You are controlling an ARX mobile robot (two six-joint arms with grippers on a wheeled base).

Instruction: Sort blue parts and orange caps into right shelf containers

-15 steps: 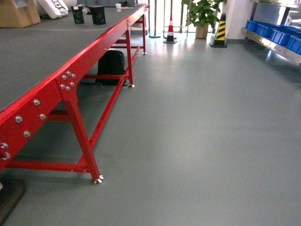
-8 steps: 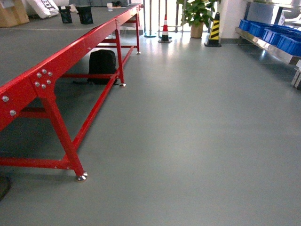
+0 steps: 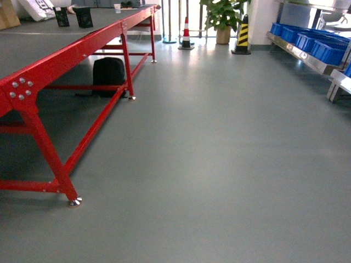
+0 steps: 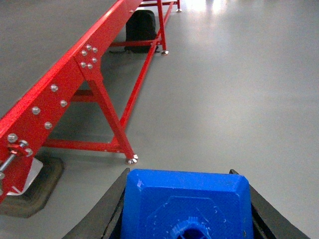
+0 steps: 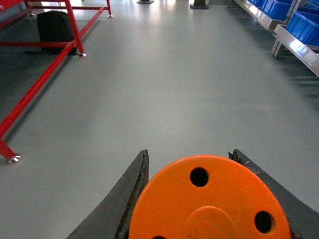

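l hand point(image 4: 185, 209) clamps blue part point(image 4: 185, 199), r hand point(image 5: 209, 199) orange cap point(image 5: 209, 204); both cropped.

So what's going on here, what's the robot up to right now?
It is out on the open floor with both hands full. The left hand is shut on a blue part, the right hand on an orange cap. The shelf with its blue crates lies ahead to the right; nothing is dropped off yet.
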